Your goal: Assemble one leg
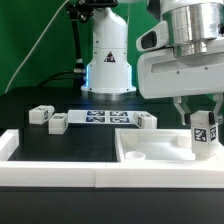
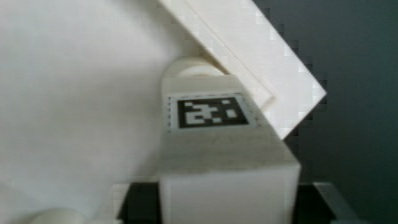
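Note:
My gripper is shut on a leg, a small white post with a black-and-white tag on its side. It holds the leg upright over the exterior view's right corner of the large flat white tabletop piece. In the wrist view the leg runs out from between the dark fingers, with its tag facing the camera and its rounded end against the tabletop piece near that piece's edge. The gripper shows only at the frame's edge.
Three more white legs lie on the black table: two at the exterior view's left and one in the middle. The marker board lies between them. A white wall borders the front. The arm's base stands behind.

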